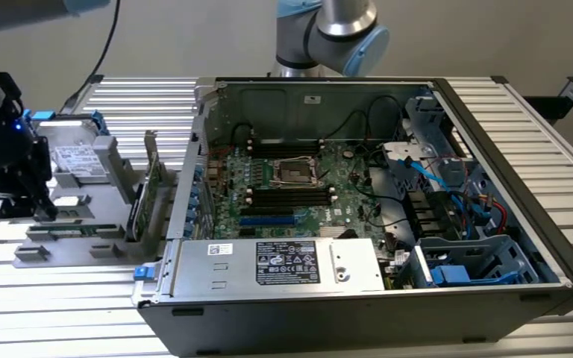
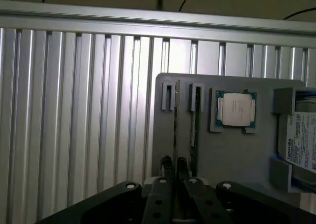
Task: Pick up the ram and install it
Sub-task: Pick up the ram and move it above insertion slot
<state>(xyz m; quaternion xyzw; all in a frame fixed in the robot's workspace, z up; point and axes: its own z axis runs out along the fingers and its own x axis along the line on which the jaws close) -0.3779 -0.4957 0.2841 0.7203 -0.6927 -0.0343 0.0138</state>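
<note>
We see the gripper (image 2: pixel 175 166) pinched onto the ram (image 2: pixel 176 120) above the tray (image 2: pixel 232 155), exterior view's left (lifted, installation undone).

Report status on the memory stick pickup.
Gripper shut on the memory stick, which is held above the tray. Stick lifted. Processor chip lies apart on the same tray, not in the way.

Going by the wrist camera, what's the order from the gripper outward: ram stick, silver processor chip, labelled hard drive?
1. Ram stick, out of its holder slot, right at the gripper.
2. Processor chip, in the recess beside the slots.
3. Hard drive, beyond the chip, at the holder's edge.
</note>
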